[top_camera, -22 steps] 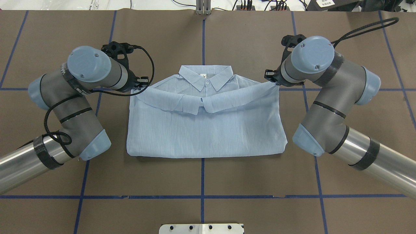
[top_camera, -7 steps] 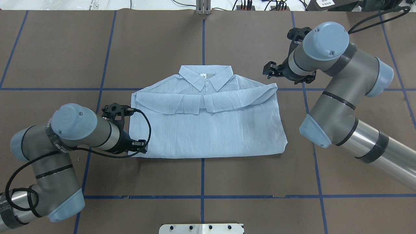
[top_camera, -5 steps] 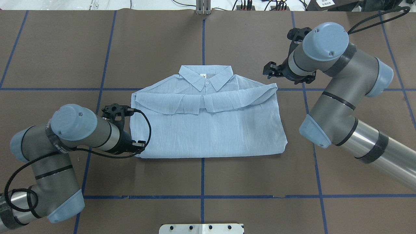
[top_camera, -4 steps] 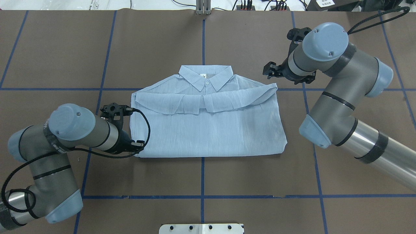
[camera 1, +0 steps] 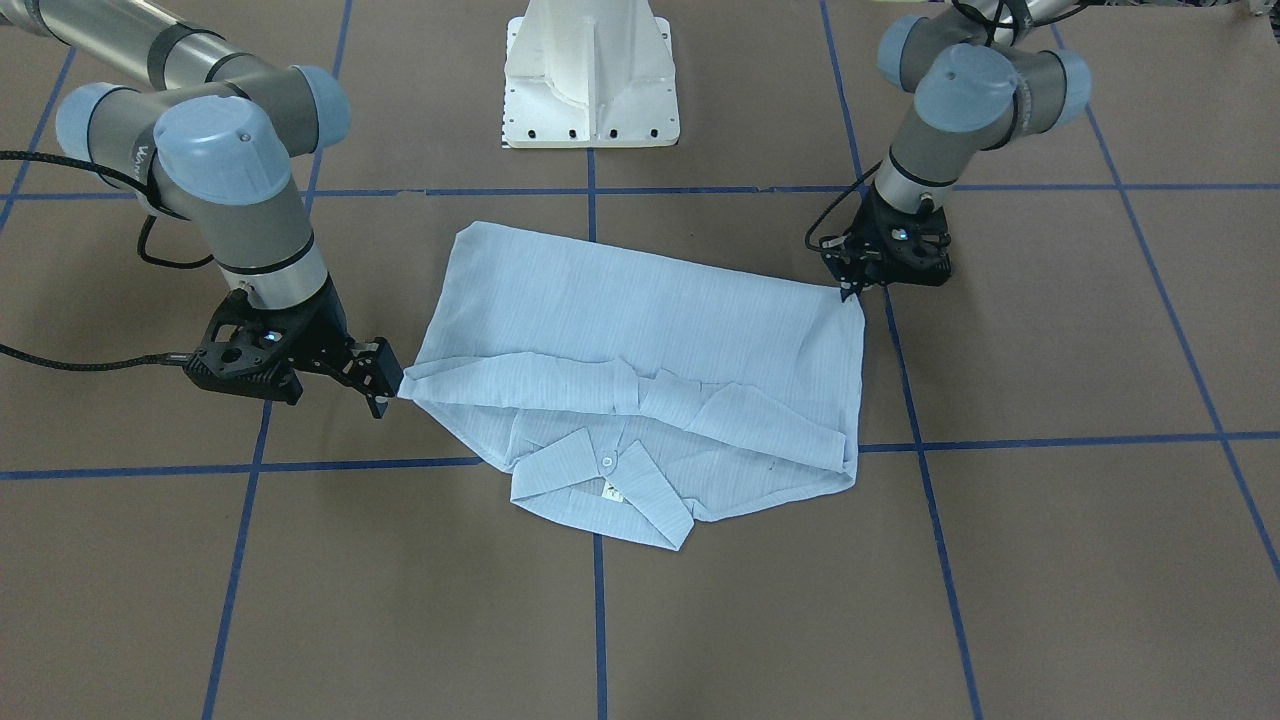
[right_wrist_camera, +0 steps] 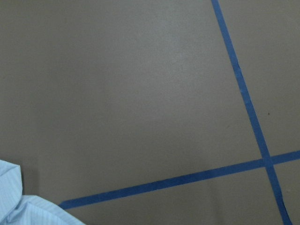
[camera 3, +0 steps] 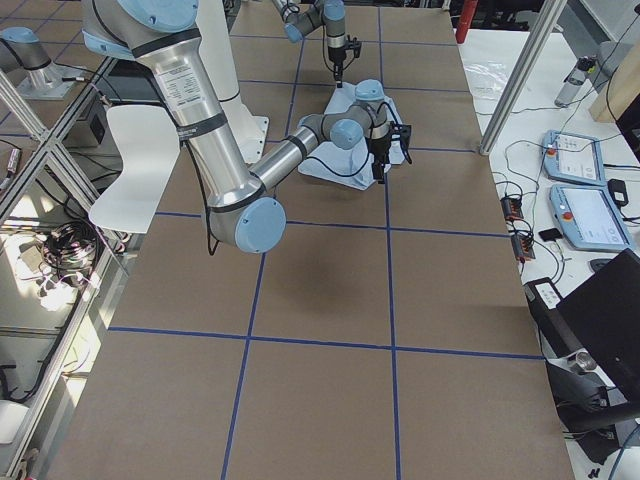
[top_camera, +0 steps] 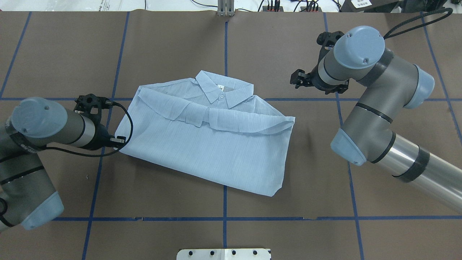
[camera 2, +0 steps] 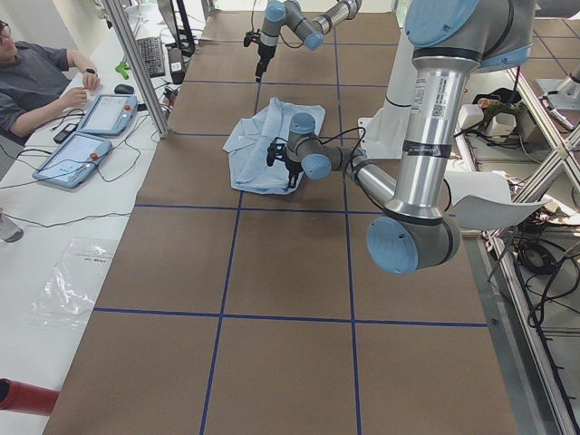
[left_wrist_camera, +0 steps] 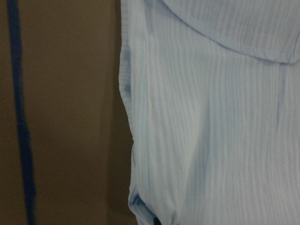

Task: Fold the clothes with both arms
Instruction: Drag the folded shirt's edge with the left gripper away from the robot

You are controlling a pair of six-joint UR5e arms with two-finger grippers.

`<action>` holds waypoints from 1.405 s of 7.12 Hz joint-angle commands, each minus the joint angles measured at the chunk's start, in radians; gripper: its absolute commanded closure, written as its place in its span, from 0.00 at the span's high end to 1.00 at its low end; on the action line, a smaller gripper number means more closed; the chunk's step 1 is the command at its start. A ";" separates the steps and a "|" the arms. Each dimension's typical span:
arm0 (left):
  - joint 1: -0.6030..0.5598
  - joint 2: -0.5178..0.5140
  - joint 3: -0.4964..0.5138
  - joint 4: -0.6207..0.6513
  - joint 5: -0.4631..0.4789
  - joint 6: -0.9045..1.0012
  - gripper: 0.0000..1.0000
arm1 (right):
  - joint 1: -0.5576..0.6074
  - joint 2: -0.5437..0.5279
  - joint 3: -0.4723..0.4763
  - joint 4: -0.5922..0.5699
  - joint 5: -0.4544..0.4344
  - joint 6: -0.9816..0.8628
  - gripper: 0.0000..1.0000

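Shirt [camera 1: 640,330], one only, is lying folded mid-frame on the worktop [camera 1: 1000,560] in the front-facing view, where the left gripper [camera 1: 852,291], right of centre, is pinching its corner between its fingers. Overhead, that pinch is showing only partly, but the right gripper [top_camera: 294,79] is hovering upper right, fingers spread, clear of it. Two grippers are showing in all.

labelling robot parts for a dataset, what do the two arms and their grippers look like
Both the left arm and the right arm are tubular: matt grey joint housings with pale blue round caps, and polished silver tubes ringed by black bands. A black braided cable loops along each wrist. The left gripper and the right gripper are black, skeletal and two-fingered.
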 commanded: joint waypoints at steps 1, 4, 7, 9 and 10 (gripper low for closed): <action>-0.166 -0.136 0.196 0.003 0.061 0.157 0.00 | -0.005 0.005 0.004 0.000 0.001 0.003 1.00; -0.261 -0.467 0.617 -0.052 0.065 0.183 0.00 | -0.011 0.031 0.003 0.000 0.004 0.015 1.00; -0.326 -0.645 0.846 -0.162 0.055 0.331 0.86 | -0.016 0.055 -0.002 -0.004 0.006 0.020 1.00; -0.379 -0.582 0.805 -0.196 -0.132 0.373 1.00 | -0.052 0.159 -0.063 -0.032 0.000 0.076 1.00; -0.379 -0.506 0.711 -0.195 -0.154 0.368 1.00 | -0.089 0.253 -0.165 -0.029 -0.023 0.159 1.00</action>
